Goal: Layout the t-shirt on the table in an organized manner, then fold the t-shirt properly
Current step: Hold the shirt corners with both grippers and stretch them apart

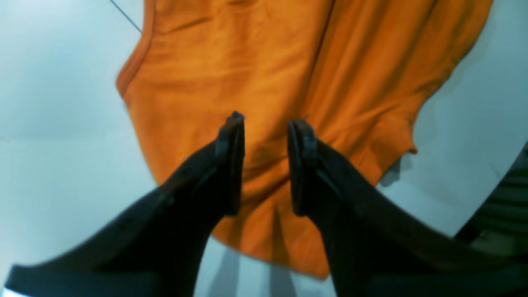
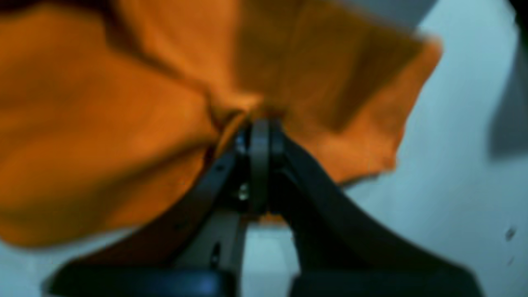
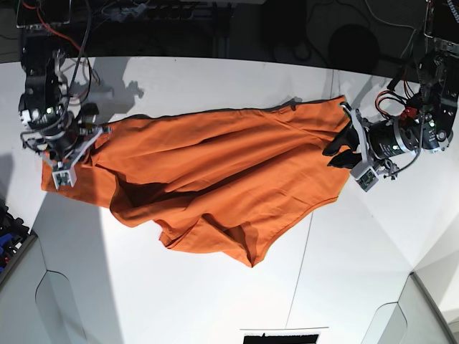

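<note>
The orange t-shirt [image 3: 215, 179] lies crumpled and stretched sideways across the white table [image 3: 215, 301]. In the base view my right gripper [image 3: 75, 147] sits at the shirt's left end. The right wrist view shows this right gripper [image 2: 260, 121] shut on a bunched pinch of the t-shirt [image 2: 103, 123], with cloth fanning out from the tips. My left gripper [image 3: 338, 150] is at the shirt's right edge. In the left wrist view the left gripper [image 1: 268, 123] stands open above the t-shirt [image 1: 255, 74], with a clear gap between its fingers and nothing held.
A thin dark seam [image 3: 301, 265] runs across the table below the shirt. Cables and electronics [image 3: 143, 11] line the dark far edge. A blue object [image 3: 8, 240] sits off the table's left side. The table edge [image 1: 482, 198] shows near my left gripper.
</note>
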`<state>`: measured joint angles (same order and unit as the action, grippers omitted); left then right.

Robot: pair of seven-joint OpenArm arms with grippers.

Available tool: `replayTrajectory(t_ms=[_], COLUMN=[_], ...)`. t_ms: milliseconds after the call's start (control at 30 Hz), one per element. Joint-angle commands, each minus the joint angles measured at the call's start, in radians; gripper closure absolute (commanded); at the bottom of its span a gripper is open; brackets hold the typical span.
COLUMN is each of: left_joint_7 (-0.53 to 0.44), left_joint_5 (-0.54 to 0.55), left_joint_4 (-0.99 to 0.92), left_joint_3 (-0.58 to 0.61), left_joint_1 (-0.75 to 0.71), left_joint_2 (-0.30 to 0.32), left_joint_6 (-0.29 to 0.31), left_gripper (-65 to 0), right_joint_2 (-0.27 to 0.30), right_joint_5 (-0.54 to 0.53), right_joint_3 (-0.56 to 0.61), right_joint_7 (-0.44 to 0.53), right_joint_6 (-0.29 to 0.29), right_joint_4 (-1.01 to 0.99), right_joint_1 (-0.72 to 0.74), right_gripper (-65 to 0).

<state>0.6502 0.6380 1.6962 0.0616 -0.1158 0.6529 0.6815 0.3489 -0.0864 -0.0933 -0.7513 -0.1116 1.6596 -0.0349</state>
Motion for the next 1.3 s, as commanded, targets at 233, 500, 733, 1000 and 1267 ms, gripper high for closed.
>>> replayTrajectory(t_ms=[233, 500, 733, 1000, 1267], left_joint_7=[-0.014, 0.005, 0.051, 0.05, 0.059], left_joint_5=[-0.003, 0.025, 0.126, 0.128, 0.127], left_joint_4=[-0.023, -0.023, -0.022, -0.022, -0.022], left_joint_3=[-0.01, -0.01, -0.01, -0.01, -0.01], left_joint_1=[0.016, 0.018, 0.018, 0.016, 0.016], left_joint_2=[0.004, 0.004, 0.003, 0.003, 0.004], left_joint_6=[0.004, 0.004, 0.017, 0.017, 0.017], left_gripper=[-21.1, -21.1, -21.1, -21.1, -21.1], right_joint_2=[0.014, 0.014, 0.011, -0.074, -0.153], right_joint_5=[0.0, 0.045, 0.0, -0.046, -0.071], right_joint_3=[-0.008, -0.011, -0.011, -0.011, -0.009], right_joint_7=[0.024, 0.067, 0.086, 0.157, 0.171], right_joint_6=[0.005, 0.041, 0.034, 0.019, -0.053], right_joint_4=[0.143, 0.291, 0.237, 0.036, -0.005], right_joint_1=[-0.201, -0.213, -0.1, 0.023, 0.08], right_gripper=[0.0, 0.0, -8.5, -29.1, -29.1])
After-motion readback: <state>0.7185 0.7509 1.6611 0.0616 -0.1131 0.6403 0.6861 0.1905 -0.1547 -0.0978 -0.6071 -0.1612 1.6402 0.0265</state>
